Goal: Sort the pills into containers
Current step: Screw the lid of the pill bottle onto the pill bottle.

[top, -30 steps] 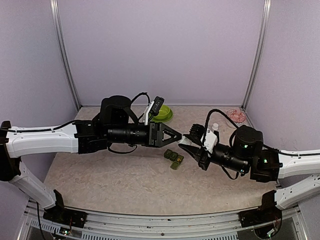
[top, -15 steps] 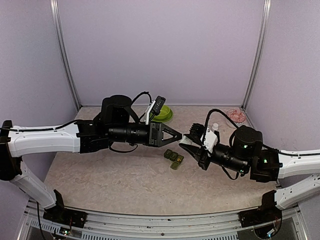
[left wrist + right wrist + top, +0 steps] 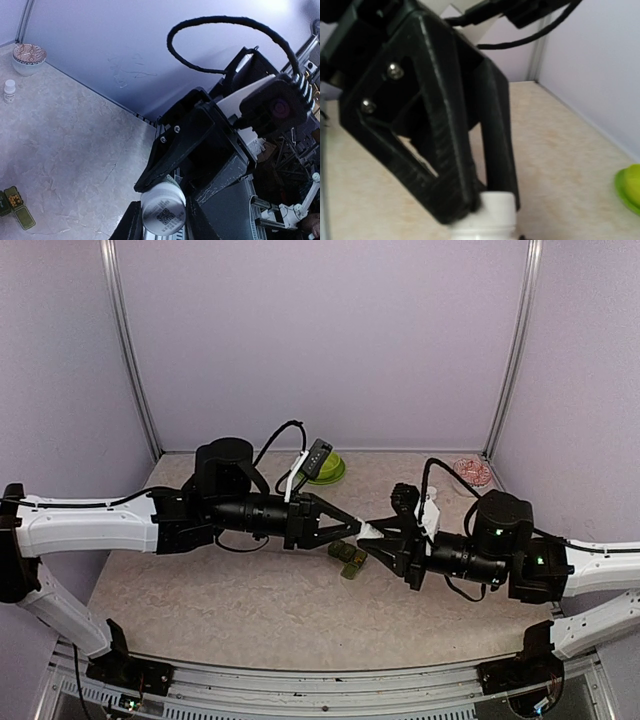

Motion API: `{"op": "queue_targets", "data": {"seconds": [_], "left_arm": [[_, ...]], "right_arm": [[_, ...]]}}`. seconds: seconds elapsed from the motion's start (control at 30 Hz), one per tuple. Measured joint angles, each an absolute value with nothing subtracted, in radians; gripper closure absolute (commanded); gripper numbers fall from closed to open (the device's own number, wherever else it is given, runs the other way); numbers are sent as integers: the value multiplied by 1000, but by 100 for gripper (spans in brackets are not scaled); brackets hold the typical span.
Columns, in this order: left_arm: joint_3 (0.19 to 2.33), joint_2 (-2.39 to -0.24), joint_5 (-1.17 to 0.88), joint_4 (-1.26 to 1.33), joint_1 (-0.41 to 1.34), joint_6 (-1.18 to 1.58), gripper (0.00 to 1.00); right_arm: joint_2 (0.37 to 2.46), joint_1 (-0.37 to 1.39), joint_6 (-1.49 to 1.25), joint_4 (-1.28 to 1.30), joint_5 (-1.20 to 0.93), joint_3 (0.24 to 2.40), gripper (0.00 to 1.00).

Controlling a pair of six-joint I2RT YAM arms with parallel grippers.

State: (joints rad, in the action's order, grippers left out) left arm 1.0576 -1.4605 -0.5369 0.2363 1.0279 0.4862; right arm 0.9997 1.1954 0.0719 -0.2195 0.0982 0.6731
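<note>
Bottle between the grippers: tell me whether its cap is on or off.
On: the right wrist view shows the white cap seated on the bottle, the left gripper pinching it.

Soft, even light with faint shadows — the right wrist view is blurred, its close-up parts out of focus.

A pale, marbled worktop point(image 3: 250, 590) sits inside a booth with lilac walls point(image 3: 320, 340) and metal corner posts point(image 3: 128, 360). A lime green bowl point(image 3: 334, 473) rests near the back wall. In the far right corner is a small bowl with a red pattern point(image 3: 472, 471), and a second white bottle point(image 3: 9, 91) stands upright near it. A white bottle point(image 3: 162, 215) hangs above the worktop, its round end printed with a code.
</note>
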Motion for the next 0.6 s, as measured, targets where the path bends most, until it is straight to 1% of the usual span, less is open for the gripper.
{"op": "queue_targets", "data": {"seconds": [0.2,0.6], "left_arm": [[1053,-1440,-595,241,1032,406,100],[1053,-1405,-595,217,1058,290,100]], "right_arm": [[979,1195,-38,-206,21,680,88],[970,1195,-162,-205,-72,695,87]]}}
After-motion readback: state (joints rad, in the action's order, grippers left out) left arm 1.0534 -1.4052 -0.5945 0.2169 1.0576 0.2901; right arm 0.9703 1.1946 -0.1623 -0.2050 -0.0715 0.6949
